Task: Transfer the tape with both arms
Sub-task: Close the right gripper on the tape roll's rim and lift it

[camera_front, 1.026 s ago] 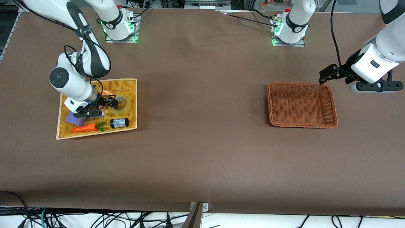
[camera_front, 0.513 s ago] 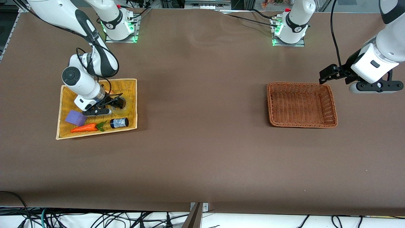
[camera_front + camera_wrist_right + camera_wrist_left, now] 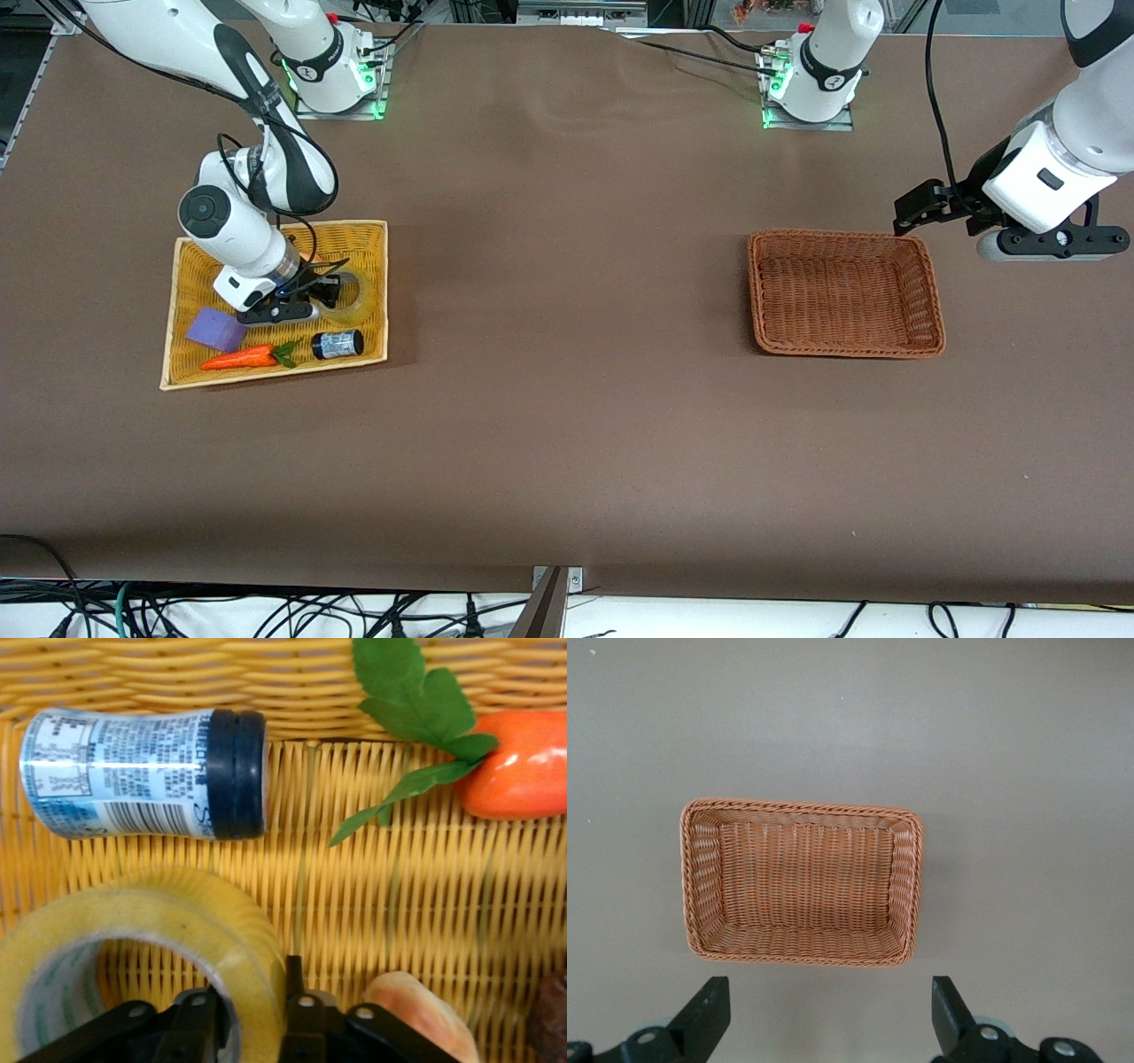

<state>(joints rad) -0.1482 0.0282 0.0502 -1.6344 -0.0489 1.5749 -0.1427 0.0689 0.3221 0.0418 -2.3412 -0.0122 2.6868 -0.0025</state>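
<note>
Right gripper [image 3: 326, 289], at the frame's left, pinches the wall of the tape [image 3: 347, 296] lying flat in the yellow basket [image 3: 368, 232], one finger inside its hole, while the spread left gripper [image 3: 921, 206] waits at upper right above the brown basket [image 3: 935, 292].

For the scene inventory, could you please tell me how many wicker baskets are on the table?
2: the yellow basket at the right arm's end, and the brown basket at the left arm's end.
</note>
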